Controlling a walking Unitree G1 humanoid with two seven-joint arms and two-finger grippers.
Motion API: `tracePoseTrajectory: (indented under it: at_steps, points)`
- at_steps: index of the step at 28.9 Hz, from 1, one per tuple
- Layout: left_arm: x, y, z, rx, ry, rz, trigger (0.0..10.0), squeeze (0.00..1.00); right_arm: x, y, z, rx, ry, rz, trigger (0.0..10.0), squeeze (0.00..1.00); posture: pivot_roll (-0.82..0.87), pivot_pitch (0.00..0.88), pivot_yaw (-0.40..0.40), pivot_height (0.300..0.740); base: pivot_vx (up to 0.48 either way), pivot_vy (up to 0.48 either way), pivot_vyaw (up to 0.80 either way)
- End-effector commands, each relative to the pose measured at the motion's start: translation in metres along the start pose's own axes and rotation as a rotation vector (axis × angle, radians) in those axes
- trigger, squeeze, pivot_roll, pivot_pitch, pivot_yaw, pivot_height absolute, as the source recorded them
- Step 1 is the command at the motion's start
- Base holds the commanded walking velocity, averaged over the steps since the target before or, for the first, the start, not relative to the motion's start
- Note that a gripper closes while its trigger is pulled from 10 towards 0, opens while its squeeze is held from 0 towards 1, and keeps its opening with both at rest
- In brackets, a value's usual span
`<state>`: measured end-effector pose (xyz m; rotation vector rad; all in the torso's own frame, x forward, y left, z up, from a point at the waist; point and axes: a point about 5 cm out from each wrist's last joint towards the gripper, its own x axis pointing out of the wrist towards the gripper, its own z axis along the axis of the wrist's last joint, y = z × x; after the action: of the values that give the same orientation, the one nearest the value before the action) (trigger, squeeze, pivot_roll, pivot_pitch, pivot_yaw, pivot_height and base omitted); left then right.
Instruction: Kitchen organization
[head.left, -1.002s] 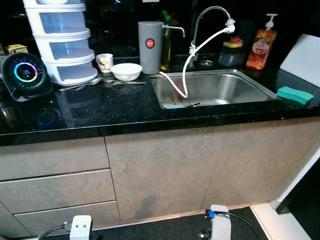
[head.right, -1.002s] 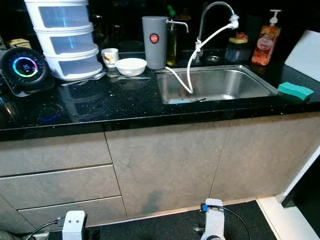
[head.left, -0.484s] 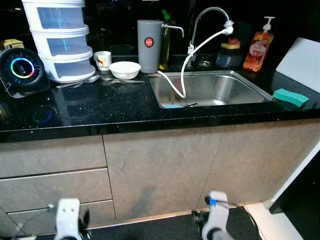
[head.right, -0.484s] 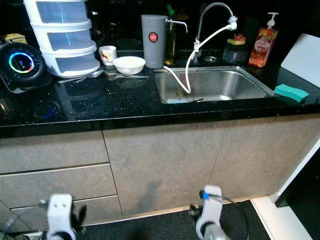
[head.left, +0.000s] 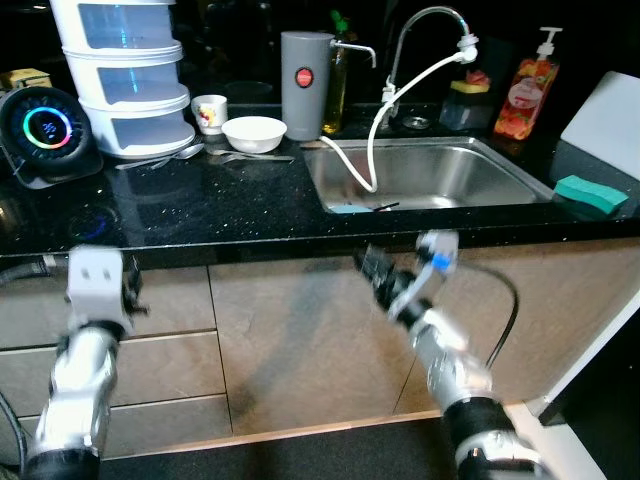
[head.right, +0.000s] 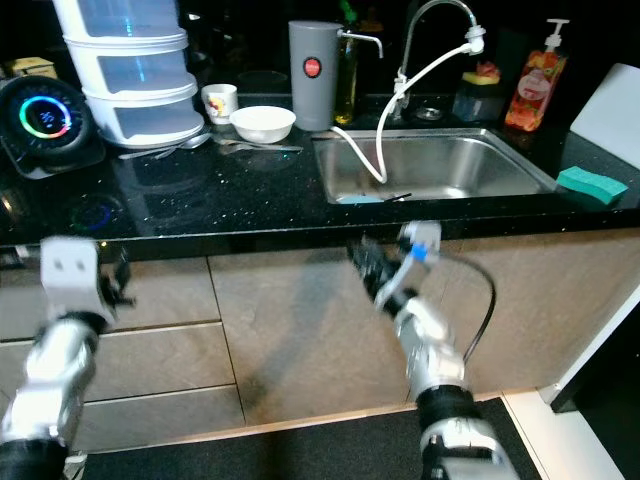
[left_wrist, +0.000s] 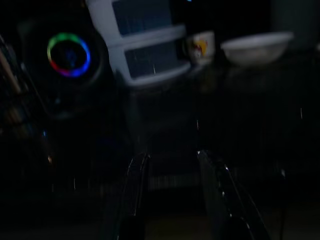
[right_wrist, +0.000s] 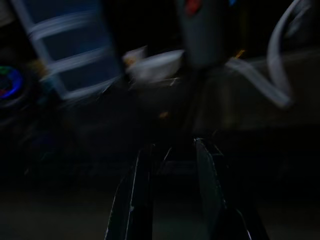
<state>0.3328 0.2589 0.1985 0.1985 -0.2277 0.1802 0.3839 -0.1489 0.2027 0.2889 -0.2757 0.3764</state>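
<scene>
White bowl (head.left: 254, 133), round and shallow, sits on the black desk (head.left: 200, 215) beside the cup (head.left: 209, 113). My left claw (left_wrist: 172, 170) and right claw (right_wrist: 172, 165), both released, now hover at desk-edge height; earlier they hung near the floor.

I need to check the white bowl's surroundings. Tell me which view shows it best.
The left eye view: the white bowl sits sharp and well lit on the black counter, beside the small mug. The right eye view matches. Both wrist views show it dim and blurred.
</scene>
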Motion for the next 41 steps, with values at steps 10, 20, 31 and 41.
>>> tracePoseTrajectory:
  at_steps: [10,20,31,41]
  points:
    - [0.01,-0.009,0.048,-0.149,-0.098,-0.168,10.0,0.0,0.001,-0.006,0.014,0.014,-0.049,-0.067,10.0,0.0,0.06,0.001,-0.024,0.74,0.0,0.0,0.0]
    - [0.004,-0.025,0.044,-0.122,-0.055,-0.235,10.0,0.0,0.007,0.008,0.019,0.002,-0.068,-0.022,10.0,0.0,0.06,0.0,-0.024,0.74,0.0,0.0,0.0]
    - [0.003,-0.022,0.045,-0.145,-0.053,-0.213,10.0,0.0,0.009,0.019,0.016,0.007,-0.07,-0.002,10.0,0.0,0.07,0.0,-0.031,0.74,0.0,0.0,0.0]
    - [0.001,-0.023,0.046,-0.159,-0.056,-0.206,10.0,0.0,0.009,0.021,0.014,0.025,-0.062,-0.004,10.0,0.0,0.07,0.007,-0.034,0.74,0.194,0.0,0.0]
